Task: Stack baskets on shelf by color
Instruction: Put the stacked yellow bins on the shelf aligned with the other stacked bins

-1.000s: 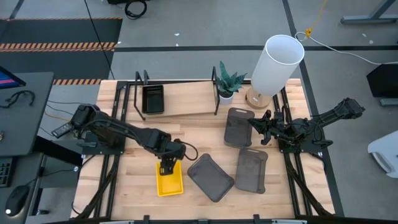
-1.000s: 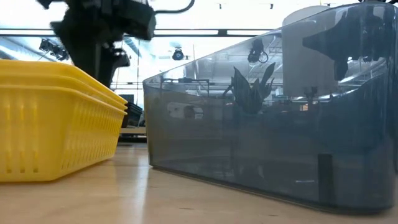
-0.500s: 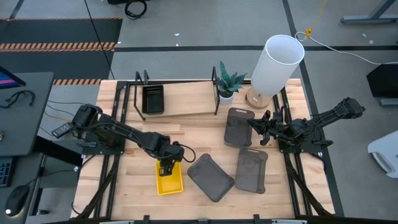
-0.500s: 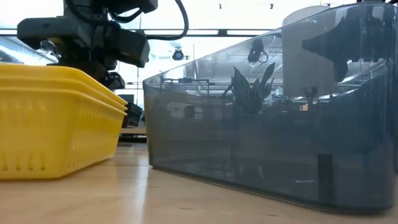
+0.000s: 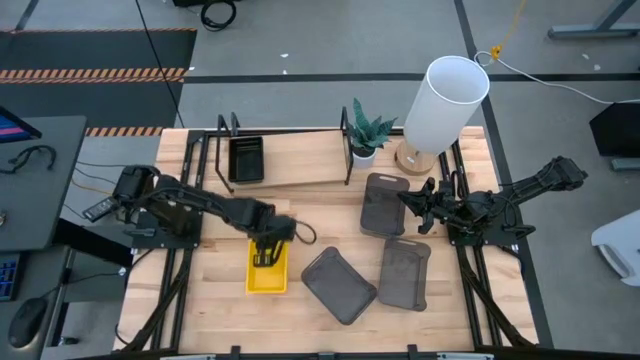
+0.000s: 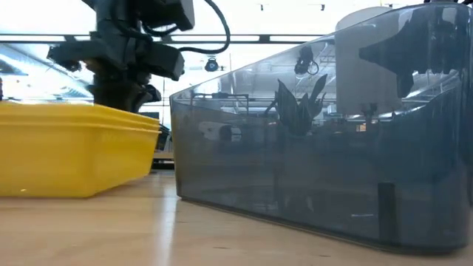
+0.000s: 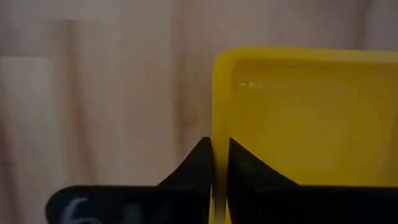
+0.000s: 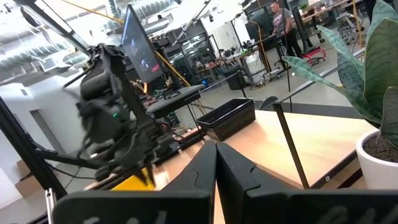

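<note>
Yellow baskets (image 5: 267,272), nested with two rims showing in the low view (image 6: 74,159), sit on the tabletop near the front left. My left gripper (image 5: 265,247) stands over their far end, shut on the wall. My right gripper (image 5: 408,200) is shut on nothing, beside a dark grey basket (image 5: 383,205) at the right. Two more grey baskets (image 5: 405,272) (image 5: 338,285) lie on the table near the front. The shelf (image 5: 300,160) stands at the back with a black basket (image 5: 245,158) on its plank. My left gripper pinches the yellow basket's far end wall at its rim (image 7: 217,134), one finger (image 7: 245,171) inside the basket and one outside. The fingers come from above, pointing down. Whether the basket's bottom is clear of the table, I cannot tell.
A potted plant (image 5: 365,130) and a tall white lamp (image 5: 445,100) stand at the back right, by the shelf's right end. One grey basket (image 6: 318,148) fills the low view's right. Bare wood lies between the yellow baskets and the shelf.
My left gripper has come down onto the yellow basket's far wall and shut on it, then moved toward the table's far edge. The basket has gone with it and turned from askew to square with the table's edges.
</note>
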You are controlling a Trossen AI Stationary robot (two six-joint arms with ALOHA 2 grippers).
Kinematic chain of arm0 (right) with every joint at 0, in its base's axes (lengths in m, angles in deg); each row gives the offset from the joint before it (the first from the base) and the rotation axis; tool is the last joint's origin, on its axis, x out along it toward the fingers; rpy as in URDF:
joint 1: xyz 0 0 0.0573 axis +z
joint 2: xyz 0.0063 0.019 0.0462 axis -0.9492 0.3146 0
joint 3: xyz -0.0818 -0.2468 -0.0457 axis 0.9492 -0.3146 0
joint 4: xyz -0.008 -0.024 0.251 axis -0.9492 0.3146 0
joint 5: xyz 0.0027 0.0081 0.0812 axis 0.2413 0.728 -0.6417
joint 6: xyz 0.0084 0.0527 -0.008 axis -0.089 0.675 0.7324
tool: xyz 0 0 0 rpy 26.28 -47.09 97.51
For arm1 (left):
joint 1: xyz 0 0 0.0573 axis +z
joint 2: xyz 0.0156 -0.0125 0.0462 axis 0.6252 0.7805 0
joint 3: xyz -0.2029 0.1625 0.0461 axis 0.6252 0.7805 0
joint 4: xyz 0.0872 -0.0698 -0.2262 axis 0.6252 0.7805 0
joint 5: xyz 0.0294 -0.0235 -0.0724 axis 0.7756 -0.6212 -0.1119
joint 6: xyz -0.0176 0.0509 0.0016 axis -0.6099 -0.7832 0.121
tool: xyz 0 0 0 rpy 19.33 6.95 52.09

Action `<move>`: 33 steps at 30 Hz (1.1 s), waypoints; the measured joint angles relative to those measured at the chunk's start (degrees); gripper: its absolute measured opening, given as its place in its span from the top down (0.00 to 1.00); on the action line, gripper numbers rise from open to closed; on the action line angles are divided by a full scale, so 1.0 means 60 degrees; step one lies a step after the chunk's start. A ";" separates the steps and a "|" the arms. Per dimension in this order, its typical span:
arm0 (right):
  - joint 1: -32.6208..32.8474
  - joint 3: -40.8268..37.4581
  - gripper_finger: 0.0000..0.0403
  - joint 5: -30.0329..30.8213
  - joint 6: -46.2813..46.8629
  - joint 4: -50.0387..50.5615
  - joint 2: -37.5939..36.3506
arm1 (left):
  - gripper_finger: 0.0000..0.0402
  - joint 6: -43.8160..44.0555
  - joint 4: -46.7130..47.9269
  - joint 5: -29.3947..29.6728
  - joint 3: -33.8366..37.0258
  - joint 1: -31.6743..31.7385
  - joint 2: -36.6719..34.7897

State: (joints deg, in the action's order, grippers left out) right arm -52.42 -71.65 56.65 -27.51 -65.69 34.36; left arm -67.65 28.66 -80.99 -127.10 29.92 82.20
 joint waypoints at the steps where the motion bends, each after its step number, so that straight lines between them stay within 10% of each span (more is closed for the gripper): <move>1: 0.0000 0.0001 0.96 0.0000 0.0000 0.0000 0.0000 | 0.94 -0.0205 0.0051 0.0015 0.0000 0.0237 -0.0081; 33: 0.0000 0.0002 0.96 0.0036 -0.0069 0.0000 0.0000 | 0.94 -0.5056 -0.1269 -0.0305 -0.2827 0.6914 -0.0239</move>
State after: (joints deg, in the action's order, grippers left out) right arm -52.42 -71.64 56.86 -27.93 -65.69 34.36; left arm -97.98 21.04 -82.82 -144.06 71.41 80.76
